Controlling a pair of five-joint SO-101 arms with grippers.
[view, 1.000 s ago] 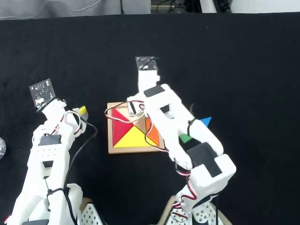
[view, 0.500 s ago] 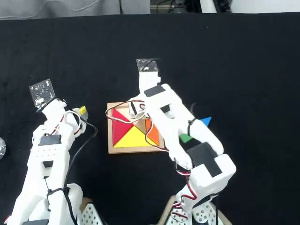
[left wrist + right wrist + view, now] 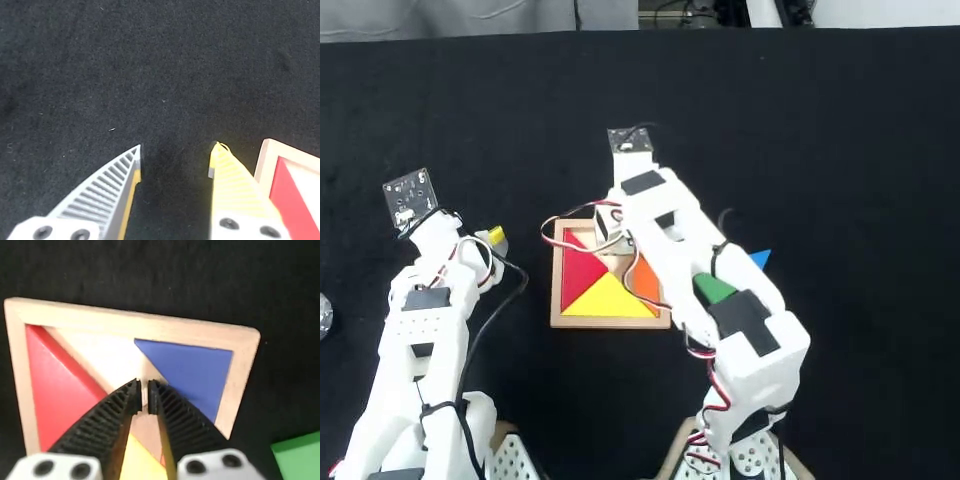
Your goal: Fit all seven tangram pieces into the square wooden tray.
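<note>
1. Table: one table [image 3: 840, 130], covered in black cloth. It carries everything listed below.

2. Arms: two. Find the right arm [image 3: 740, 330] reaching from the near edge across the right half of the tray, with its wrist over the tray's far side. Find the left arm [image 3: 420, 330] extended up the left side of the table, well clear of the right arm.

3. Tray: one square wooden tray [image 3: 610, 320], flat on the cloth between the arms.

4. Pieces: you can count six.
   - Four lie in the tray: one red triangle [image 3: 580, 272] on the left, one yellow triangle [image 3: 608, 298] along the near side, one orange piece [image 3: 648, 285] at the right, partly under the arm, and one blue triangle [image 3: 192, 367] in the far right corner. Pale tray floor shows between the red and blue triangles.
   - Two lie on the cloth: one green piece [image 3: 713, 288] just beside the tray's right rim, and one light blue triangle [image 3: 758, 259] farther right.

5. Grippers: two.
   - The right gripper [image 3: 143, 394] points down over the tray's middle. Its fingers are drawn together to a thin slit, with no piece between them.
   - The left gripper [image 3: 175, 150] sits over bare cloth just beside the tray's left rim. Its fingers are spread wide and hold nothing.
</note>
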